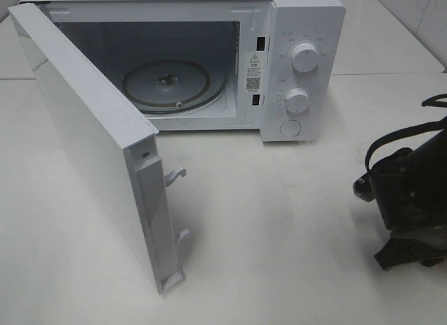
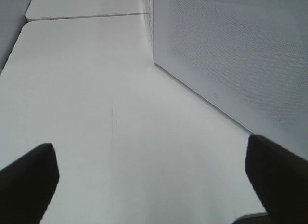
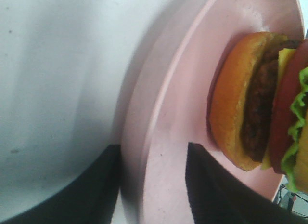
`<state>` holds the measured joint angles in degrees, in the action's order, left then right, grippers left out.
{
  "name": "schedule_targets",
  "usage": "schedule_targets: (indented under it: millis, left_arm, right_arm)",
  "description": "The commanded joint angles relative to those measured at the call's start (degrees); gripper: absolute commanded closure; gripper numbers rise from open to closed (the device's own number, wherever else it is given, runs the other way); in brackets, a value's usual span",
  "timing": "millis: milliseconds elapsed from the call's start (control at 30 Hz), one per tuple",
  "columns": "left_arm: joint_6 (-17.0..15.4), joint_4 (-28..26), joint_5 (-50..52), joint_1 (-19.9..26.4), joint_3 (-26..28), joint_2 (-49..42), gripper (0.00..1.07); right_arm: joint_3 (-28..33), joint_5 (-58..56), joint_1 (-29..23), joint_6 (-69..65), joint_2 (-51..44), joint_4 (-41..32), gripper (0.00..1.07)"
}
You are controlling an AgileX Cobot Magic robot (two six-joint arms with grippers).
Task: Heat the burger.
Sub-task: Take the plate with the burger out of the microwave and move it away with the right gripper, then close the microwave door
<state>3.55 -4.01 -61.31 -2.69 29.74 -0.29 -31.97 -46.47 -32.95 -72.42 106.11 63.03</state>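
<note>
The burger [image 3: 262, 101] is seen sitting on the pink plate [image 3: 178, 137], whose rim is straddled by the right gripper [image 3: 151, 185] though a firm pinch cannot be told, the left gripper [image 2: 151, 185] is spread wide, and next the plate must be carried into the open microwave [image 1: 300, 31].

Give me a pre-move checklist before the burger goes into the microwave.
1. Microwave door swung fully open: ok.
2. Turntable bare, nothing on it: ok.
3. Burger sitting on the pink plate: ok.
4. Right gripper jaws astride the plate rim: ok; firm clamp: cannot tell.
5. Left gripper jaws wide, holding nothing, beside the door: ok.
6. Plate and burger visible from the high camera: not ok.
</note>
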Motion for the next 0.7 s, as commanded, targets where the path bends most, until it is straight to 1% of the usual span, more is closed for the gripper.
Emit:
schedule_targets:
  millis: [33,67,100,167,200,233,267,300,367,433,467,533,567,600,633,700]
  left_arm:
    - [0.0,-0.46,0.11,0.11,-0.17,-0.92,0.08]
    - [0.0,-0.46,0.11,0.11,-0.17,-0.92,0.08]
    - [0.0,-0.46,0.11,0.11,-0.17,-0.92,0.08]
    - [0.0,-0.46,0.11,0.11,-0.17,-0.92,0.08]
    - [0.0,-0.46,0.11,0.11,-0.17,-0.92,0.08]
    - [0.0,-0.46,0.11,0.11,-0.17,-0.92,0.08]
    - [0.0,-0.46,0.11,0.11,-0.17,-0.92,0.08]
    - [0.0,-0.46,0.11,0.11,-0.17,-0.92,0.08]
    - [0.0,-0.46,0.11,0.11,-0.17,-0.92,0.08]
    - [0.0,-0.46,0.11,0.11,-0.17,-0.92,0.08]
    - [0.0,-0.46,0.11,0.11,-0.17,-0.92,0.08]
    - [0.0,-0.46,0.11,0.11,-0.17,-0.92,0.08]
    - [0.0,-0.46,0.11,0.11,-0.17,-0.92,0.08]
    - [0.0,-0.46,0.11,0.11,-0.17,-0.92,0.08]
    - [0.0,-0.46,0.11,0.11,-0.17,-0.92,0.08]
    - [0.0,-0.46,0.11,0.11,-0.17,-0.92,0.08]
  right_arm:
    - [-0.23,-0.46,0.23,2.23,-2.41,-1.09,0.59]
    - [-0.23,0.46,0.23,4.53,-4.87,-2.86,0.59]
    - [-0.23,0.46,0.23,4.53,-4.87,-2.86,0.59]
    - [-0.23,2.35,0.23,9.11,-8.37,-6.53,0.59]
    - [-0.23,2.35,0.23,9.11,-8.37,-6.53,0.59]
    - [-0.23,3.61,0.23,12.03,-10.6,-8.94,0.59]
    - [-0.23,3.61,0.23,12.03,-10.6,-8.94,0.59]
    - [-0.23,5.1,0.23,14.32,-13.18,-11.75,0.59]
    - [-0.23,5.5,0.23,14.9,-14.55,-12.83,0.59]
    - [-0.23,6.7,0.23,17.93,-18.39,-16.1,0.58]
    - [-0.23,6.7,0.23,17.93,-18.39,-16.1,0.58]
    - [-0.23,8.31,0.23,23.03,-22.12,-19.48,0.54]
    - [-0.23,8.31,0.23,23.03,-22.12,-19.48,0.54]
    - [-0.23,9.45,0.23,26.76,-25.1,-22.06,0.5]
    - [-0.23,9.45,0.23,26.76,-25.1,-22.06,0.5]
    - [-0.23,10.94,0.23,33.12,-30.42,-26.64,0.41]
